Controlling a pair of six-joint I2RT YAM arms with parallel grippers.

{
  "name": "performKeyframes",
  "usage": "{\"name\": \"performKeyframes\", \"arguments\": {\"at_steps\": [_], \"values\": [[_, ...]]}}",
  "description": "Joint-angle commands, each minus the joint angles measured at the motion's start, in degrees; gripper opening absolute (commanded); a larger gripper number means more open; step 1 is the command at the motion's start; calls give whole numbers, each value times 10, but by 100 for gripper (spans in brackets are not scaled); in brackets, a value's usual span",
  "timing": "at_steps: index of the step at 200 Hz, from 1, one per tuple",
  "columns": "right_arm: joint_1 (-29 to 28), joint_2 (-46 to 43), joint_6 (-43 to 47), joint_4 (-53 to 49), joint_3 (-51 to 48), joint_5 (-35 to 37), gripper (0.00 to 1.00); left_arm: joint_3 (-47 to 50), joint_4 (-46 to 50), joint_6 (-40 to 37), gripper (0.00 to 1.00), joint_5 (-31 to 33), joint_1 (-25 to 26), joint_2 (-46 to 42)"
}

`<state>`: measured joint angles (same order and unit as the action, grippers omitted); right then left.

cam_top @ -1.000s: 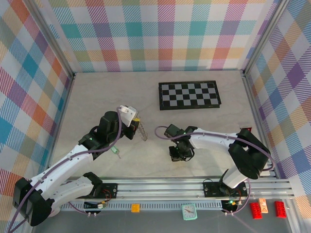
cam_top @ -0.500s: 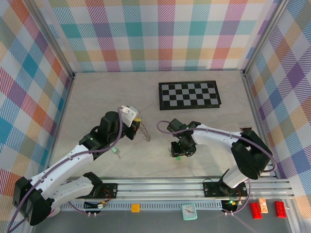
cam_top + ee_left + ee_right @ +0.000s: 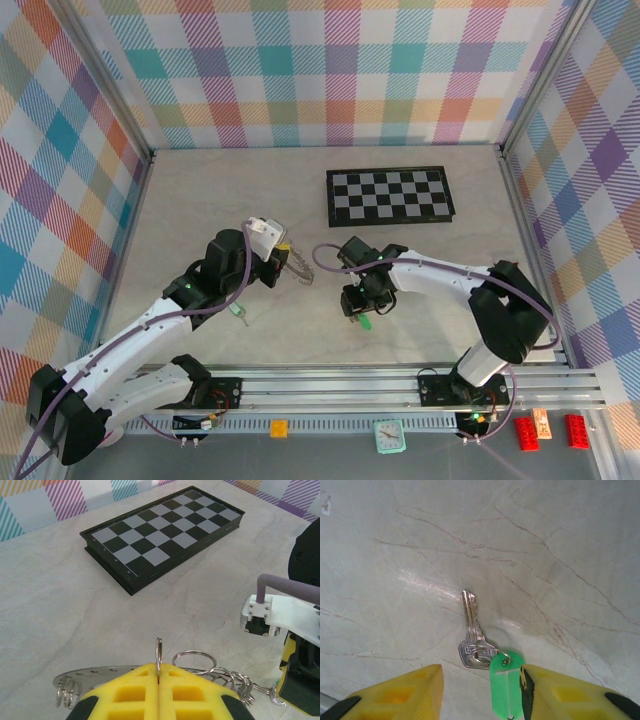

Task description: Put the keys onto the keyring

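My left gripper (image 3: 277,256) (image 3: 159,669) is shut on one thin silver ring (image 3: 159,652) of the keyring (image 3: 298,263), held above the table. Its other silver loops (image 3: 220,672) bunch to the right of the yellow pads. One key (image 3: 471,630) lies flat on the table, silver blade pointing away, with a green tag (image 3: 506,684) (image 3: 367,323) on a small ring. My right gripper (image 3: 358,306) (image 3: 481,676) stands open over it; the tag lies against the inner face of the right-hand finger (image 3: 555,690). A second green key (image 3: 240,316) lies under my left arm.
A black-and-white checkerboard (image 3: 390,196) (image 3: 165,535) lies at the back right of centre. My right arm's white wrist bracket (image 3: 277,616) sits close to the right of the keyring. The plaid walls stand on three sides.
My right gripper's jaws have opened part way and it has shifted a little left; the green-tagged key now lies free on the table. My left gripper stays shut on the ring.
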<state>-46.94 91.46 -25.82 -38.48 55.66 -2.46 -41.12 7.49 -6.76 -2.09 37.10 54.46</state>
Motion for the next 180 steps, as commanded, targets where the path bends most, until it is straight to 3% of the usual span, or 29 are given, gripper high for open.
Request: {"name": "performKeyframes", "arguments": {"at_steps": [1,106,180], "values": [[4,13,9,4,11,-6,47,2,-8,-4,0,0,10,-18],[-17,81,-77,-31,39,58,50,5,-12,-5,0,0,10,-14],[-27,39,-103,-102,33,118,43,3,-18,-10,0,-2,10,-9]]}}
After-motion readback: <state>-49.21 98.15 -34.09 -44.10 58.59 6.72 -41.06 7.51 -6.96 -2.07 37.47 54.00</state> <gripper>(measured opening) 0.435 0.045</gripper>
